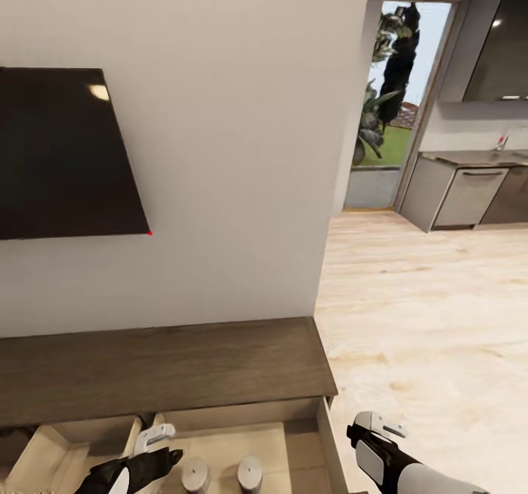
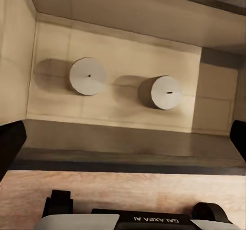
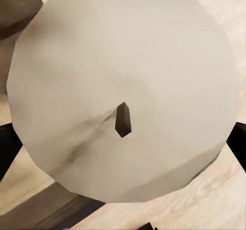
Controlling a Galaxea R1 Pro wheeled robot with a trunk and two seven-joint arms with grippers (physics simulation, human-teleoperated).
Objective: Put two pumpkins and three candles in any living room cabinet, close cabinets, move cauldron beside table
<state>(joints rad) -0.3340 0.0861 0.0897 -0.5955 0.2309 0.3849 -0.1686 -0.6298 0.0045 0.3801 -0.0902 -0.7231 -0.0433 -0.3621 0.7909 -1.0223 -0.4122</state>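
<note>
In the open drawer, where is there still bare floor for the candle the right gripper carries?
Two candles stand apart, mid-floor in the open drawer. Bare beige floor lies beside each side wall and, more narrowly, between them. The third candle sits at the right gripper; the left gripper crowds the drawer's left end.

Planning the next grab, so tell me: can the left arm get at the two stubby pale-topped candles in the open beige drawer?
Probably yes: the left gripper hovers above the open drawer, with both candles standing uncovered below.
</note>
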